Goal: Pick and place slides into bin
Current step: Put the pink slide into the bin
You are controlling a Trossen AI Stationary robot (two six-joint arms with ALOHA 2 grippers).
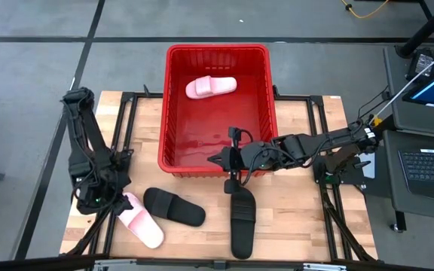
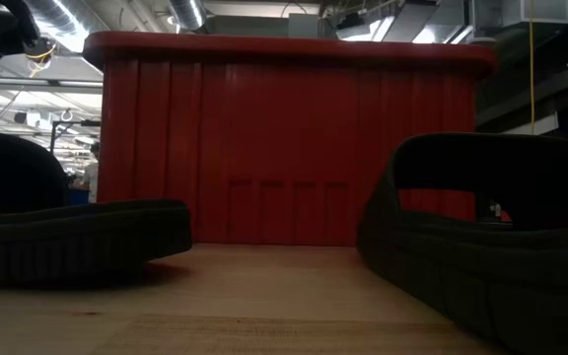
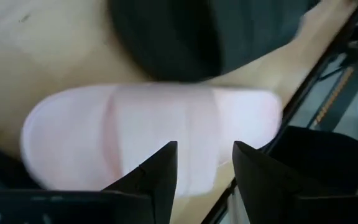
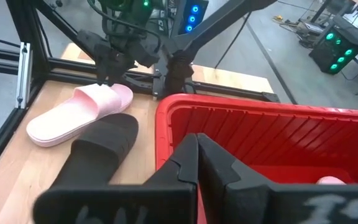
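The red bin (image 1: 217, 53) stands at the table's far middle with one pale pink slide (image 1: 211, 86) lying on its floor. A second pink slide (image 1: 142, 223) lies flat on the table at the near left. Two black slides (image 1: 173, 207) (image 1: 241, 218) lie flat near the front. My left gripper (image 3: 204, 158) is open, its fingers over the pink slide's strap (image 3: 160, 118). My right gripper (image 4: 197, 155) is shut and empty, over the bin's near wall (image 4: 166, 118). My left gripper comes at the table's pink slide from above, its open fingers (image 3: 160, 171) standing over the strap end (image 4: 107, 96). I cannot tell whether they touch it. The slide lies flat on the table.
The low view shows the bin's tall near wall (image 2: 294, 138) behind the two black slides (image 2: 67, 237) (image 2: 481, 247). Black frame rails (image 1: 119, 113) run along the table's left and right sides. Bare wood (image 1: 300, 218) lies at the near right.
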